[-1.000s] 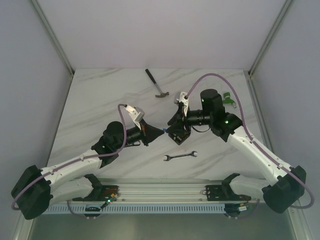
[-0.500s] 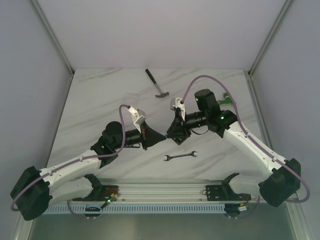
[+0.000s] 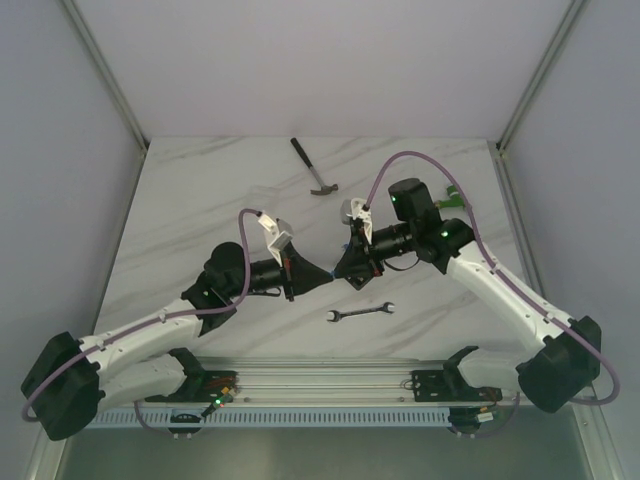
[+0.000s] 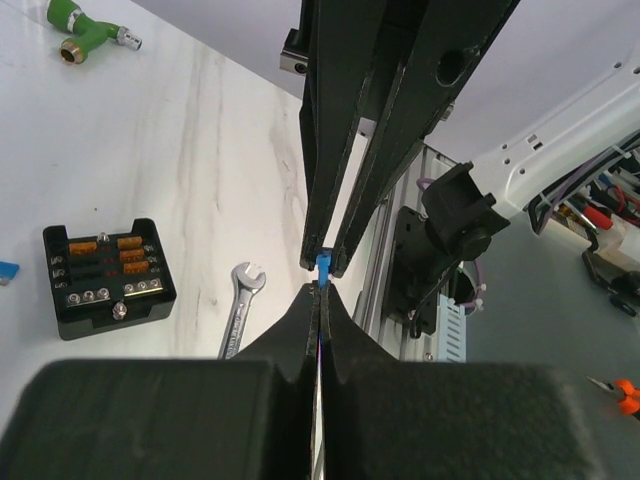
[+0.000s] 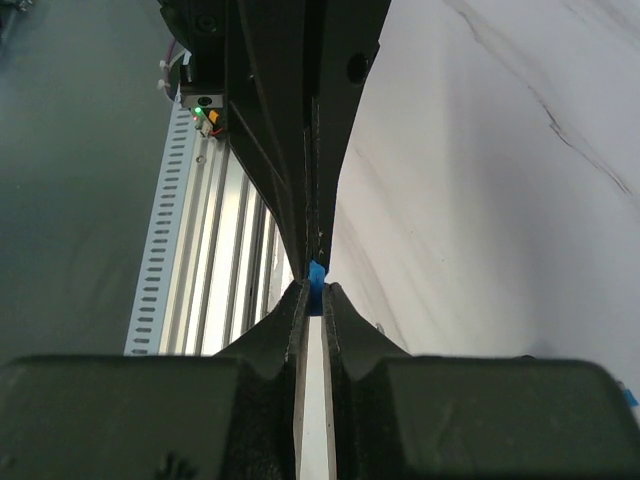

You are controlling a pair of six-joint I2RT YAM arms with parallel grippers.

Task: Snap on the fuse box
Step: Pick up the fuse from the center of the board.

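- L gripper [image 4: 318, 290]: fingers are drawn almost together, w/ only a thin slit btwn them. A small blue fuse [image 4: 322, 264] is nipped at the tips.
- R gripper [image 5: 312, 292]: fingers are a narrow gap apart, and the tips meet the same blue fuse from the opposite side. We see the two grippers tip to tip, raised off the table [image 3: 200, 200] near its middle.
- We can't tell which gripper bears the fuse's weight.
- Fuse box [image 4: 108, 278]: sits flat on the table, open side up, w/ rows of orange fuses showing. Neither gripper touches it. In the top view it's mostly hidden under the R gripper.
- Second blue fuse [image 4: 6, 270]: lies just beside the box, cut off by the L wrist view's edge.
- Wrench [image 3: 361, 313]: lies near the box, on the side twd the arm bases.
- Hammer [image 3: 315, 170]: lies well apart, at the far side.
- Green tool [image 4: 85, 25]: lies far from the box, by the R arm.
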